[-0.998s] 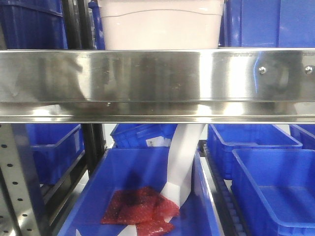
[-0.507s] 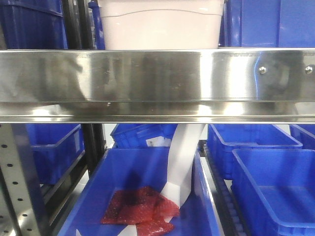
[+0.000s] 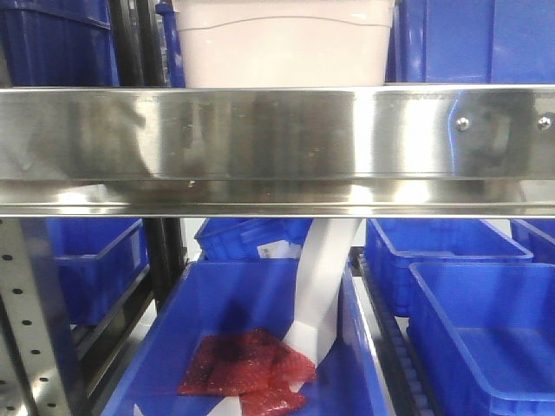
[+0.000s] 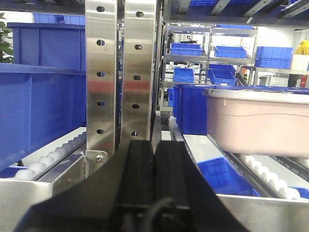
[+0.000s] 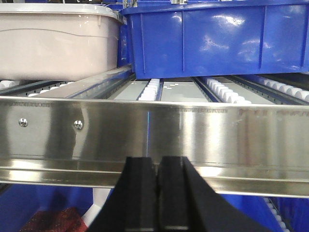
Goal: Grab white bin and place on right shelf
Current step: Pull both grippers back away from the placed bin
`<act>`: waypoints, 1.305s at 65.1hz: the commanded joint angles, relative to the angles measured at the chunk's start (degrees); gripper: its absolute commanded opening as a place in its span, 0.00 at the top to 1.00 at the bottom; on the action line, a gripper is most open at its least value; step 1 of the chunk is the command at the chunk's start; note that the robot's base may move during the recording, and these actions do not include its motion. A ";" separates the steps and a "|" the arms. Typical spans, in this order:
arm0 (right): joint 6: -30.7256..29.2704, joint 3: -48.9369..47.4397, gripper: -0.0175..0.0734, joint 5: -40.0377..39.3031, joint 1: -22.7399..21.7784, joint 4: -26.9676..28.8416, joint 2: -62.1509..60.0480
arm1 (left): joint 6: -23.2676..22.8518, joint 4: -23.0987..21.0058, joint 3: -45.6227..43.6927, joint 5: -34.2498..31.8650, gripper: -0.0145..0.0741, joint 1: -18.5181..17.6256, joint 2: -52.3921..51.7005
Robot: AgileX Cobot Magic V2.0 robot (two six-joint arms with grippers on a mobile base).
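The white bin (image 3: 284, 43), a pale pinkish tub with a curved ridge, rests on the roller level behind the wide steel front rail (image 3: 277, 143) of the right shelf. It also shows at the right of the left wrist view as the white bin (image 4: 260, 118) and at the upper left of the right wrist view as the white bin (image 5: 55, 41). My left gripper (image 4: 155, 145) is shut and empty, in front of two perforated uprights (image 4: 120, 72). Just below the steel rail (image 5: 154, 133), my right gripper (image 5: 157, 162) is shut and empty too. Neither gripper touches the bin.
Blue bins flank the white one: a blue bin (image 5: 217, 38) to its right, another blue bin (image 4: 41, 108) at far left. Below the rail, a blue tub (image 3: 260, 347) holds a red mesh bag (image 3: 247, 364) and white card (image 3: 321, 286). Roller tracks (image 5: 227, 92) run back.
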 commanded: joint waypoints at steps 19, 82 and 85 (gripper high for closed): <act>-0.57 -0.15 0.75 -5.77 -0.35 -0.04 -1.03 | -0.02 -0.41 -1.69 -4.10 0.97 0.00 0.92; -0.57 -0.15 0.75 -5.77 -0.35 -0.04 -1.03 | -13.00 13.67 11.48 -16.41 0.97 -6.77 0.92; -0.57 -0.15 0.75 -5.77 -0.35 -0.04 -1.03 | -14.83 15.90 12.93 -16.55 0.97 -6.77 0.92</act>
